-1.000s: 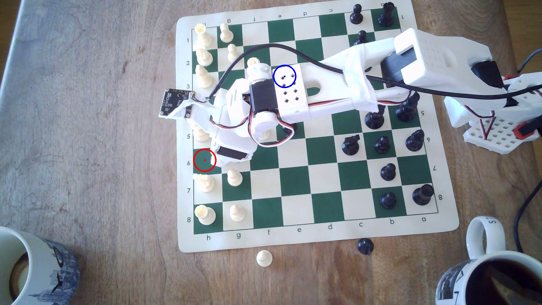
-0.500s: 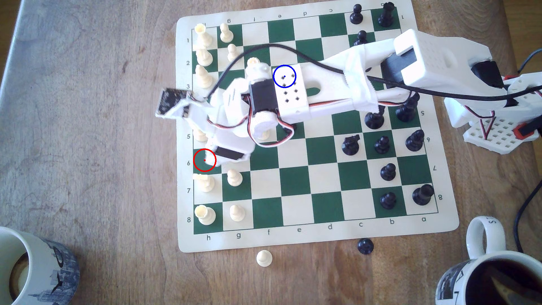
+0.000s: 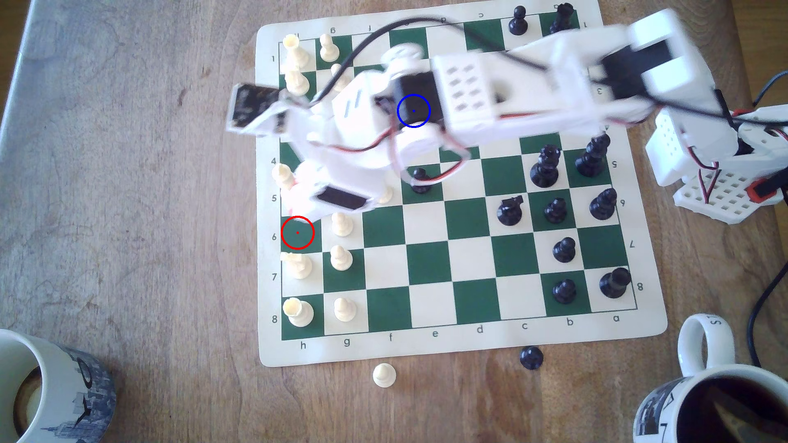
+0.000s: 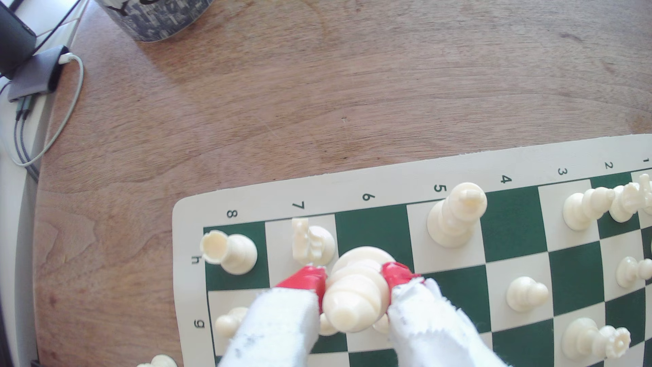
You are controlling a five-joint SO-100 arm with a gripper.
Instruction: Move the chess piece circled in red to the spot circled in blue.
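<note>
Writing: mat [image 3: 648, 323] border carries files h–a along its 6 o'clock edge and ranks 1–8 down the 9 o'clock edge in the exterior view; the wrist view reads 8, 7, 6, 5, 4, 3, 2 plus h, g. Mug [image 3: 699, 336] at 5 o'clock shows a partial "S" on its handle, rest unreadable. Second mug [image 3: 64, 383] at 7 o'clock has a skyline print, no legible text.

Bishop [image 4: 356, 293]: cream-white, smooth rounded head, ringed collar, round base. Tilted, head toward the camera, lifted off the board over the h6/g6 area in the wrist view. In the exterior view it's hidden under the gripper, approx. at the h5 square.

Gripper [image 4: 354, 282]: closed tight on the bishop's neck, red fingertips [image 4: 307, 280] pressing either side, white tape-wrapped fingers behind them.

Red ring [image 3: 297, 232] sits on h6, a bare green square. Blue ring [image 3: 413, 110] lies at 1 o'clock from it, drawn over the arm [image 3: 503, 98], so the square beneath can't be seen; arm is motion-blurred, so exact pose is uncertain.

Room: h6 and h4 open. Knight [image 4: 310, 241] on h7 just beside the held bishop; king [image 4: 455, 215] on h5 near on the other side. Pawns [image 3: 341, 223] on g6, g7 close by. Centre files f–d open from rank 6 to 8. Bare wood table [image 3: 128, 170] wide open at 9 o'clock off the mat. Two loose pawns, white [image 3: 384, 375] and black [image 3: 531, 357], lie off the mat at 6 o'clock.
</note>
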